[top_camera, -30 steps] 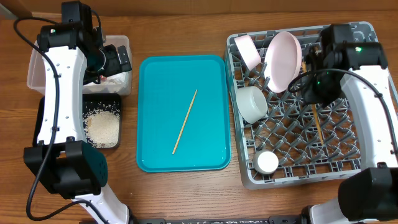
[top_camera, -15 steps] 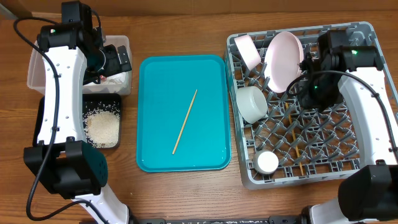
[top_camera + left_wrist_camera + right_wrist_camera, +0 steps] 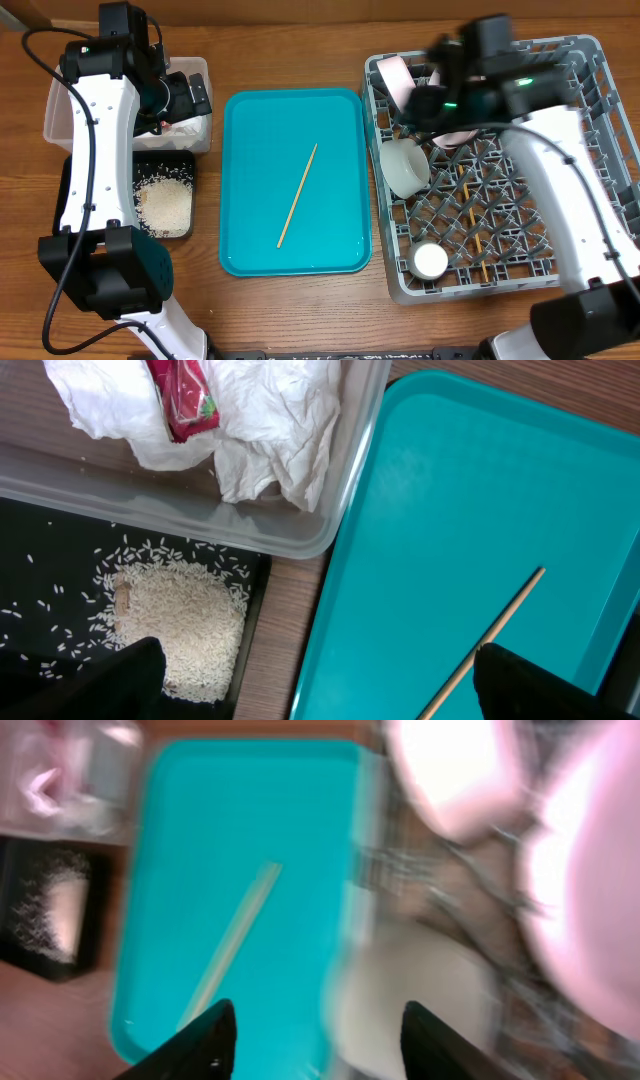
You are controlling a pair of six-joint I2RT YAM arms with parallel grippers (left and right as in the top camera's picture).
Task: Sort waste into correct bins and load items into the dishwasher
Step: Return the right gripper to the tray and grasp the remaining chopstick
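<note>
One thin wooden chopstick (image 3: 297,196) lies slantwise on the teal tray (image 3: 250,150); it also shows as chopstick (image 3: 490,635) and as a blurred chopstick (image 3: 235,945). A second chopstick (image 3: 472,222) lies down among the pegs of the grey dish rack (image 3: 560,250). The rack also holds a pink plate (image 3: 455,100), a smaller plate (image 3: 398,80), a white cup (image 3: 405,167) and a small round bowl (image 3: 430,261). My right gripper (image 3: 320,1020) hovers open and empty over the rack's left edge, beside the cup. My left gripper (image 3: 315,690) stands wide open over the right end of the clear tub.
The clear tub (image 3: 60,110) at the far left holds a crumpled napkin (image 3: 270,430) and a red wrapper (image 3: 185,400). A heap of rice (image 3: 180,625) lies in the black tray just in front of it. The right wrist view is blurred by motion.
My right gripper has opened and let go of the chopstick, which now lies in the rack. The right arm has swung left across the rack's back. The left arm has not moved.
</note>
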